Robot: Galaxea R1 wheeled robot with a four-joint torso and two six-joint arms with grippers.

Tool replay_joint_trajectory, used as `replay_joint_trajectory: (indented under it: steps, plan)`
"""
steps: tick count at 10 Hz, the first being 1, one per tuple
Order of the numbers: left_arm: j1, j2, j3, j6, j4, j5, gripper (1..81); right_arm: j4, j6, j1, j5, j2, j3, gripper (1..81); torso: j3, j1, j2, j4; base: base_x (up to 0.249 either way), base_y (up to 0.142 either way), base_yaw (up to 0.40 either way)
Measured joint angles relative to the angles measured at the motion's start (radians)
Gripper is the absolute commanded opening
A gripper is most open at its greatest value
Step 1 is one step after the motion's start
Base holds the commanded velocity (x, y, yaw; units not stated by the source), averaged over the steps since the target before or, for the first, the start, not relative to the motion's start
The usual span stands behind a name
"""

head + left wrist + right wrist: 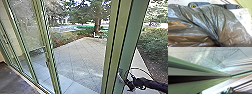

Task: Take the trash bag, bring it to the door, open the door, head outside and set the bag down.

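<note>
In the head view, your right end effector is out toward four o'clock, close by a pale metal fitting on the broad green upright; it is placed there, I'd judge, so that this arm can work the door while the other side minds the load. You can't count on contact yet — touching or just beside, I cannot tell, nor whether that end effector is wide or narrow. Paving spreads around six o'clock past the framing, with your indoor floor at eight, so the step in hand looks like opening the door, with the bag still to be set down outside. Go to the left wrist view and you have the trash bag right up at the wrist, dark and glossy, its film drawn into tight pleats that run together. That gathering suggests it is carried by its bunched neck, which would keep the mouth closed and the load off your door arm — yet the left end effector's hold is hidden, so I cannot tell it for sure. The bag looks bulky; what it contains, you can't make out. In the right wrist view, a green frame edge lies near the camera, with sill tracks beyond; swinging the bag wide could snag its thin film there.
</note>
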State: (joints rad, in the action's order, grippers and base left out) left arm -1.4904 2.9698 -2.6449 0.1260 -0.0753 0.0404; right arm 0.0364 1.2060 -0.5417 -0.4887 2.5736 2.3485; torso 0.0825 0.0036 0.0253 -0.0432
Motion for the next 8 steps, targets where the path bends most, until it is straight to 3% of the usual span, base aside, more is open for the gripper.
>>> replay_joint_trajectory:
  steps: [4,8]
  plan:
    - [-0.001,0.0,0.0,0.0,0.0,-0.001,1.0,0.027,0.017,0.01,0.064,-0.021,0.008,81.1,0.003,0.003,-0.003,0.0,0.0,0.0,0.0]
    - [0.0,0.0,0.0,0.0,0.0,-0.002,1.0,0.036,-0.081,0.029,0.014,-0.077,-0.053,81.1,0.005,0.005,-0.006,-0.002,0.0,0.0,0.0]
